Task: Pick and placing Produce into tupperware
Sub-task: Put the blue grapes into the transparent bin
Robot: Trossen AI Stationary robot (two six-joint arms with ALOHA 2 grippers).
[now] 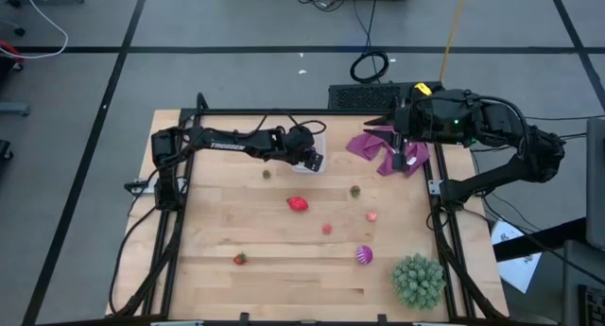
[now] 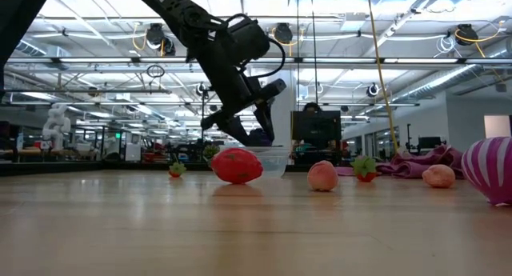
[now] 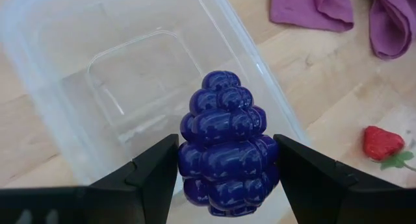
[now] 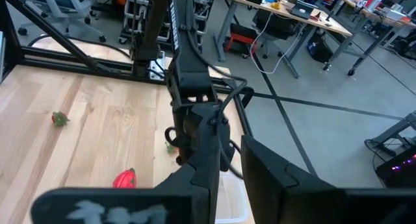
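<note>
- Above the tupperware (image 3: 123,87), the left gripper (image 3: 224,169) clamps blue-purple produce (image 3: 224,152), long axis upright; open container directly below.
- Right gripper (image 1: 405,142) waits over the cloth (image 1: 378,148), fingers nearly closed.

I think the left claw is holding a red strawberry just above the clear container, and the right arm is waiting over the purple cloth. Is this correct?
Not quite. The left claw holds a blue-purple berry cluster, not a red strawberry; the left wrist view shows it gripped between the fingers above the clear container. The rest stands: in the high view the right claw waits over the purple cloth.
</note>
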